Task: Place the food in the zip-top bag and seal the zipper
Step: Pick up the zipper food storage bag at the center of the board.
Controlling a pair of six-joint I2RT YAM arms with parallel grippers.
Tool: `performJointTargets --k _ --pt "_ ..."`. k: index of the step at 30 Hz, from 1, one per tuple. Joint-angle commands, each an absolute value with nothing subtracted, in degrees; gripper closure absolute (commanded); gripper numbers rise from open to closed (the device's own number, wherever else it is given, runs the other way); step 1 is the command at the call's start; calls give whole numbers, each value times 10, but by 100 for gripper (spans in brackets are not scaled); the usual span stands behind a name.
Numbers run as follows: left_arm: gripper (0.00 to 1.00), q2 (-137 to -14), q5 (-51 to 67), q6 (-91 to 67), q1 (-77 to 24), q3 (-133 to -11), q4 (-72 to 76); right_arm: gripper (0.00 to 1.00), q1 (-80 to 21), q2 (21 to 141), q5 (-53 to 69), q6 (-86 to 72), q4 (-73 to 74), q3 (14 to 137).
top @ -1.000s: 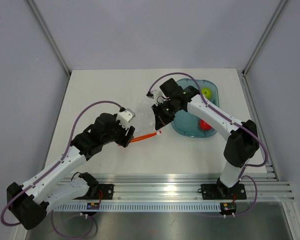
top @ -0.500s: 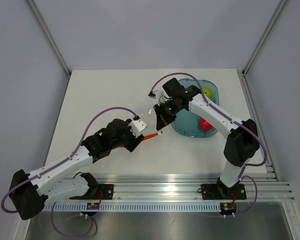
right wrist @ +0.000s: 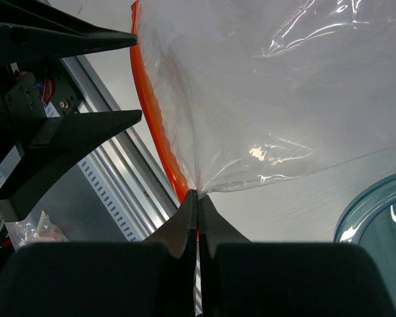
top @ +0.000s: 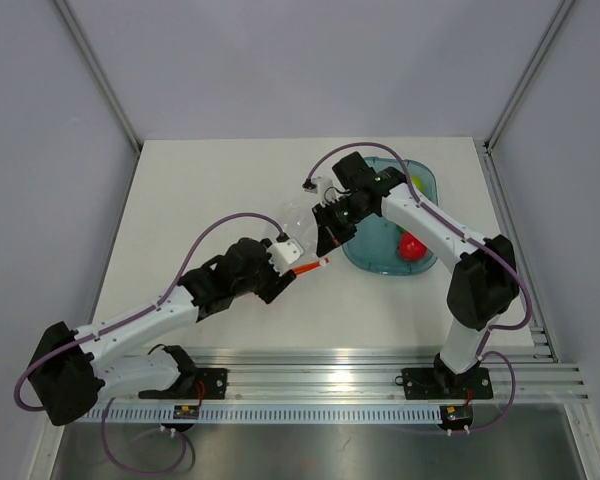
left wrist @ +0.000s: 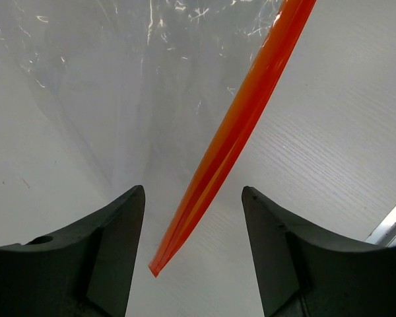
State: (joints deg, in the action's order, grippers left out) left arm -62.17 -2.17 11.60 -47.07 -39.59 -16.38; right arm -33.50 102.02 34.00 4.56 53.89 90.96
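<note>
Right gripper [right wrist: 198,198] is clamped tight on the bag [right wrist: 284,99], right at the corner where the zipper [right wrist: 155,112] ends. My read: it lifts that corner so the strip runs taut and straight. From above, the bag [top: 305,225] sits just past table centre, towards 1 o'clock, and the zipper [top: 310,266] slants from the right gripper [top: 328,245] down towards 8 o'clock.

Left gripper [left wrist: 193,198] is about two-thirds open and has hold of nothing. The zipper's [left wrist: 244,119] free tip lies in the gap, clear of both fingers [left wrist: 119,231]. I judge it is lined up to pinch that end, so the two arms can spread the mouth or run the seal.

The food isn't in. One green apple [top: 412,185] and the red one [top: 410,248] sit in the teal tray [top: 375,258] at 2 o'clock. I can't find the second green; the right arm crosses the tray. So sealing now would be premature.

Writing: none on the bag or tray. Small tags on the front rail [top: 380,412] at 6 o'clock are too small to read.
</note>
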Motion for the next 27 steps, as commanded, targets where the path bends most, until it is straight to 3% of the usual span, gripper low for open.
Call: performJointTargets --k 1,10,17,26,27 --pt "37 -628 -54 120 -475 -395 -117 100 -330 1017 366 60 534 918" --pt "39 -618 -70 141 -474 -389 -110 100 -330 1012 366 68 539 907" --pt "49 -642 -95 140 -472 -384 -69 100 -330 993 371 64 540 908" --pt "52 -672 -127 148 -464 -400 -20 100 -330 991 393 58 523 895" --pt "57 -677 -137 149 -464 -403 -19 100 -329 991 395 61 525 896"
